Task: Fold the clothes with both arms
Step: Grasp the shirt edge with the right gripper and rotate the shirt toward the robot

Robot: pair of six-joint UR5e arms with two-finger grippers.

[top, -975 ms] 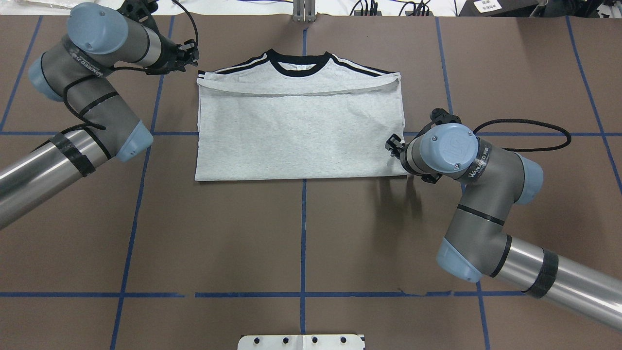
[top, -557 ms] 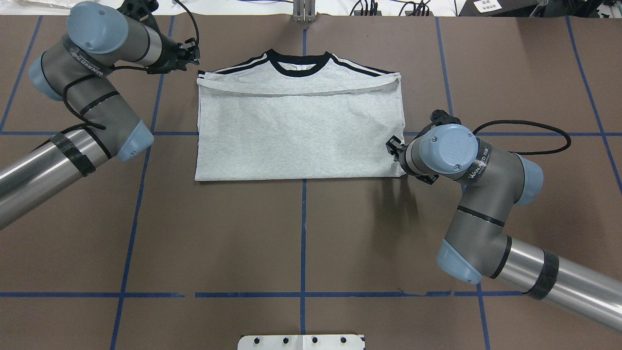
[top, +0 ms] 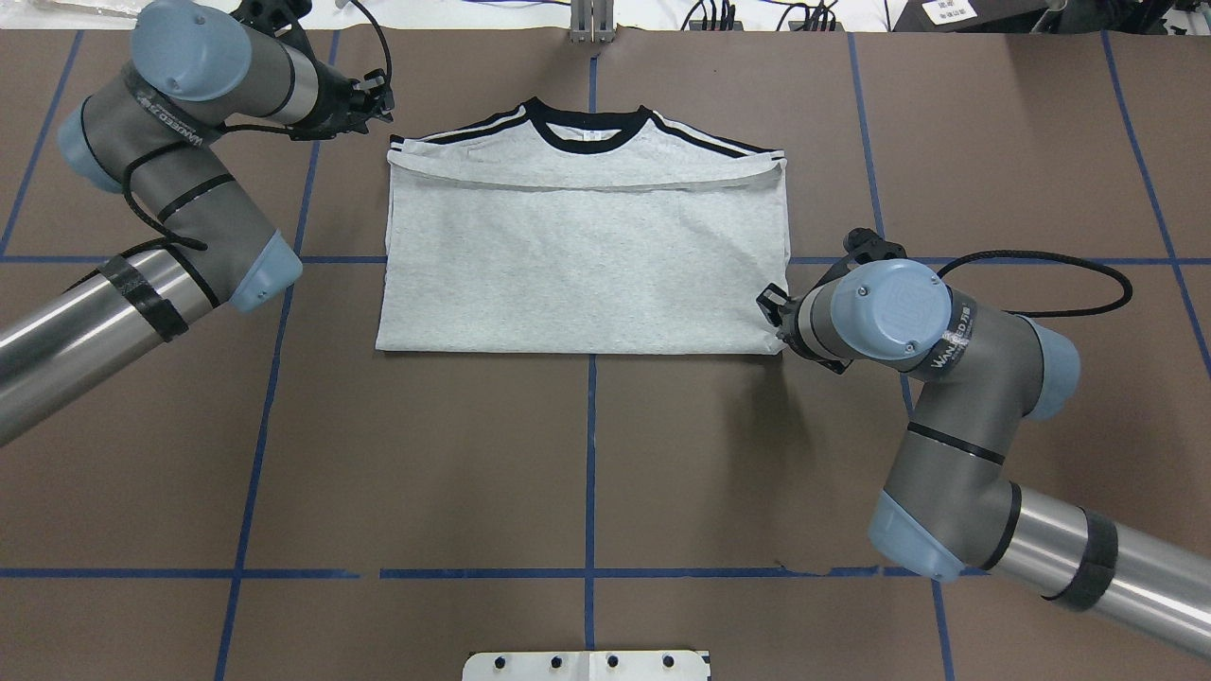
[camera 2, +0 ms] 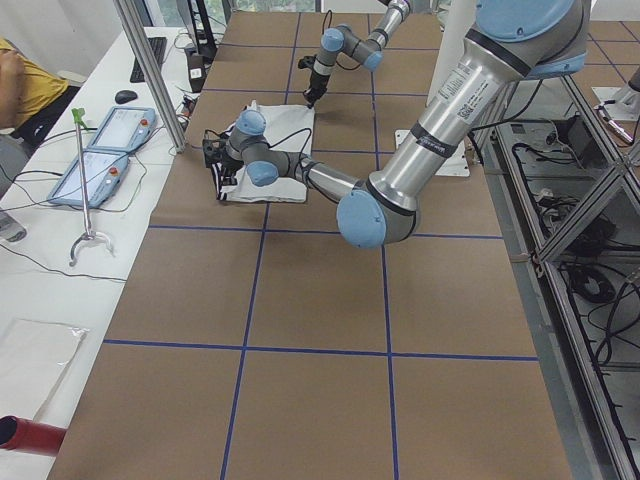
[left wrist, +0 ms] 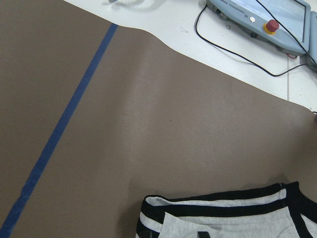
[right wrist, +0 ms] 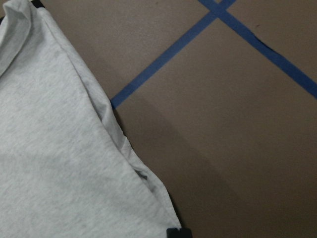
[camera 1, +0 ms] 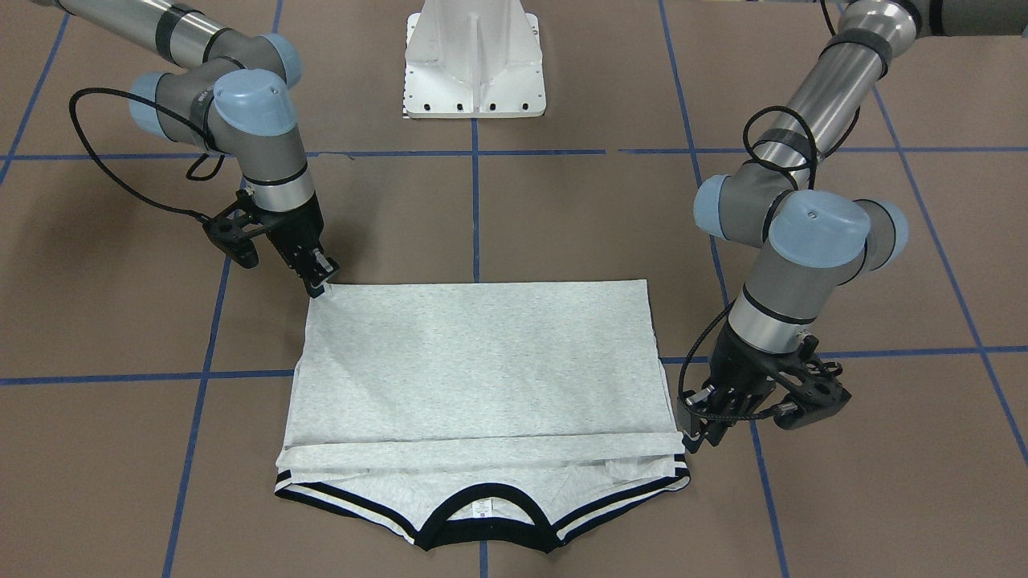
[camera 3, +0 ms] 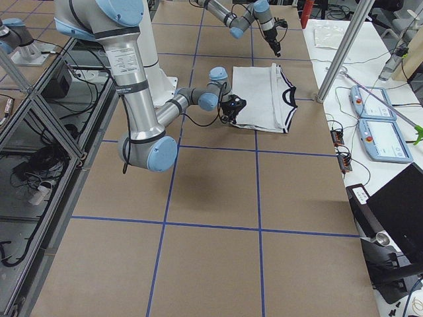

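Observation:
The light grey T-shirt (top: 587, 255) lies flat, folded in half, with its hem up near the black collar (top: 588, 128) on the far side; no print shows. My left gripper (top: 381, 99) hovers above the shirt's far-left shoulder corner (camera 1: 683, 457), and its fingers (camera 1: 697, 433) are partly open. In the left wrist view that corner (left wrist: 218, 213) fills the bottom edge. My right gripper (camera 1: 321, 282) is shut, pinching the shirt's near-right corner (right wrist: 163, 208). In the overhead view its wrist hides the fingers.
Brown table covering with blue tape lines (top: 590, 454). The white pedestal base (camera 1: 475, 64) stands at the robot's side. Teach pendants (camera 2: 110, 150) and cables lie on the white side table beyond the far edge, where a person's sleeve (camera 2: 20, 85) shows.
The right arm shifted right and toward the robot, the left gripper edged farther away, and the shirt turned slightly with them.

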